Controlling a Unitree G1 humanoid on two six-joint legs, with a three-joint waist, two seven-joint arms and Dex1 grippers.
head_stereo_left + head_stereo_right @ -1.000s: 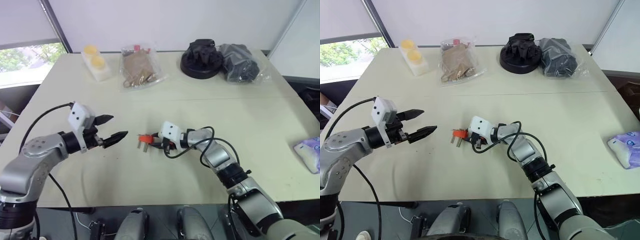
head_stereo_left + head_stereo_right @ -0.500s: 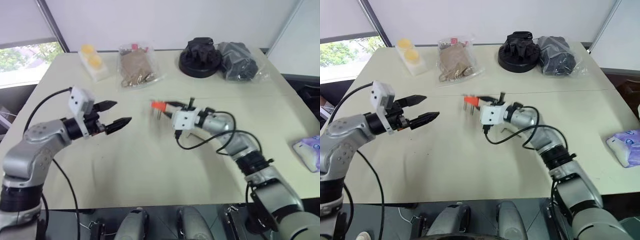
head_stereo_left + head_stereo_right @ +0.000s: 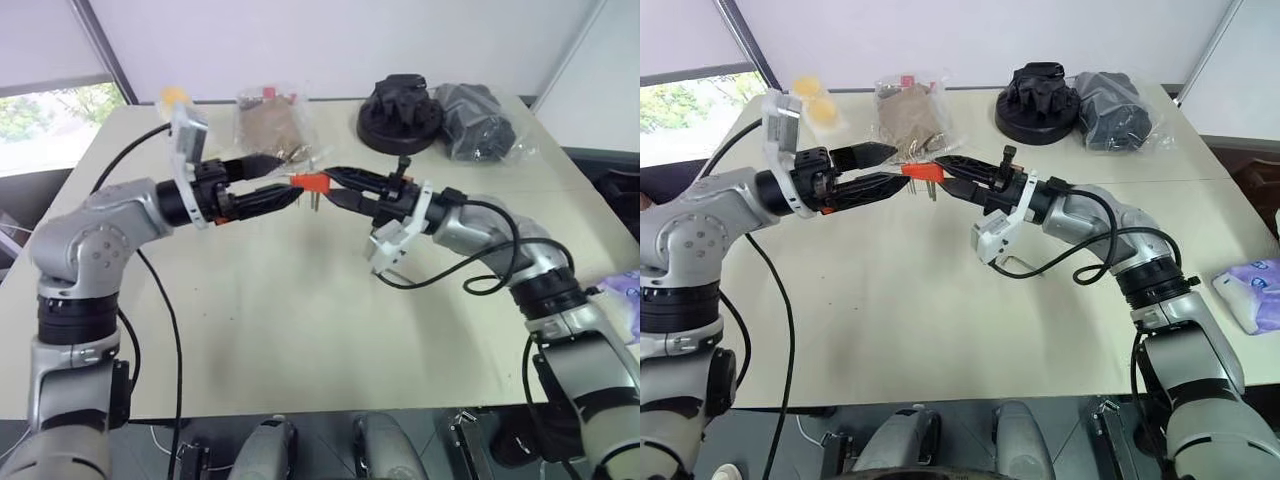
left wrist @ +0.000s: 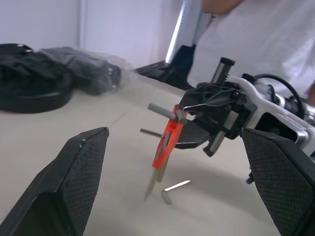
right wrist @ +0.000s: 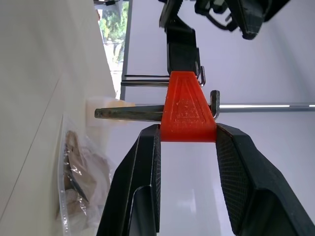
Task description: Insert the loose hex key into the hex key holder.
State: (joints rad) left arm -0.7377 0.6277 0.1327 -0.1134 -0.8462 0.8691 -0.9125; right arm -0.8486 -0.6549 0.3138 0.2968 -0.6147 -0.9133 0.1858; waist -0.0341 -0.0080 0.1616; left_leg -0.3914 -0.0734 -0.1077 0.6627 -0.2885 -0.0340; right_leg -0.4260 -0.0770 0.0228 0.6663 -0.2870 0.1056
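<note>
Now, right gripper: clenched on the hex key holder, raised above the table and pointing toward the left gripper.
Holder in the jaws: the red-orange block sits squeezed between the two black fingers, one narrow end gripped, the rest sticking out past the fingertips.
Keys in the holder: several short grey keys pass through the block and stick out crosswise to the jaws on both sides; in the left wrist view they point down and sideways from the block.
Left gripper: released, jaws spread wide, nothing between them; its fingertips flank the holder's free end, just beside it. Whether they touch it I cannot tell.
Loose hex key: lies flat on the table, below and beyond the held holder as seen between the left jaws, well apart from both grippers; its short bent end is turned toward the camera.
Beyond the jaws: a black round object and a grey bagged bundle at the table's far edge, a clear bag with brown contents behind the left gripper.
</note>
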